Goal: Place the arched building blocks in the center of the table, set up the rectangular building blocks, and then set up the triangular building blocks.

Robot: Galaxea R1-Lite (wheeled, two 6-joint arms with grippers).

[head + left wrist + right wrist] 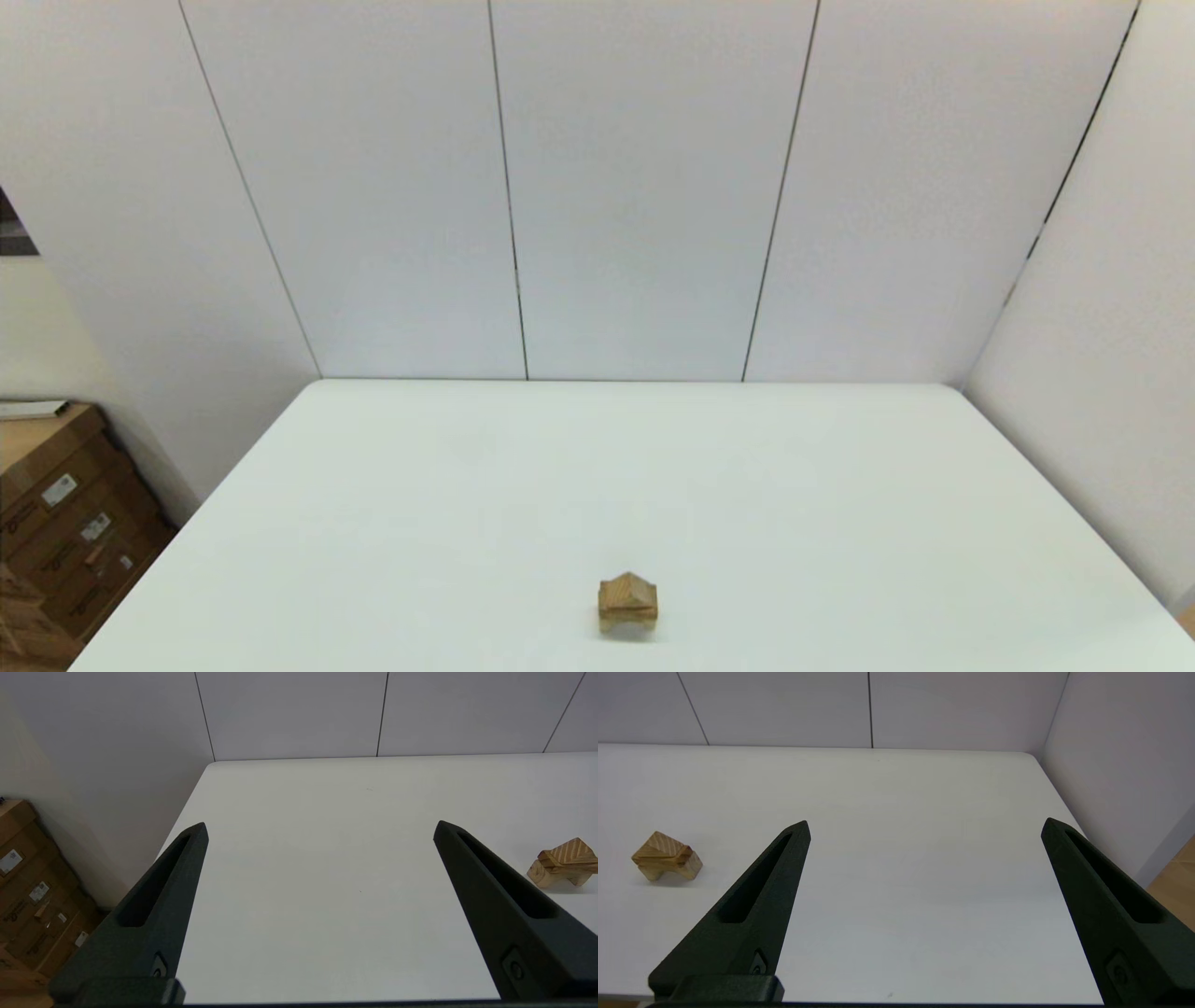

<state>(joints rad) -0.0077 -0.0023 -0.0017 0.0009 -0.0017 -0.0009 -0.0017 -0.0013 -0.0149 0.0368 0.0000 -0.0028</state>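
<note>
Three wooden blocks (627, 604) stand stacked, wedge on top, at six o'clock on the tabletop (840, 523); the task looks finished. Both grippers' fingers (168, 877) (770, 877) are spread wide, empty.

Only the stacked blocks (627, 604) interrupt the table (840, 485) — bare surface lies all around them.

From behind the left claw (320, 828), its two black fingers (159, 896) stand spread wide, with nothing between them but bare white surface (317, 868). Off past the one finger sits a small wooden stack: a wedge (572, 851) with striped end grain on top, a thin slab (558, 864) under it, and a notched block (542, 875) at the bottom. Grey wall panels (289, 714) rise behind, and cardboard boxes (28, 891) stand beside the surface.
</note>
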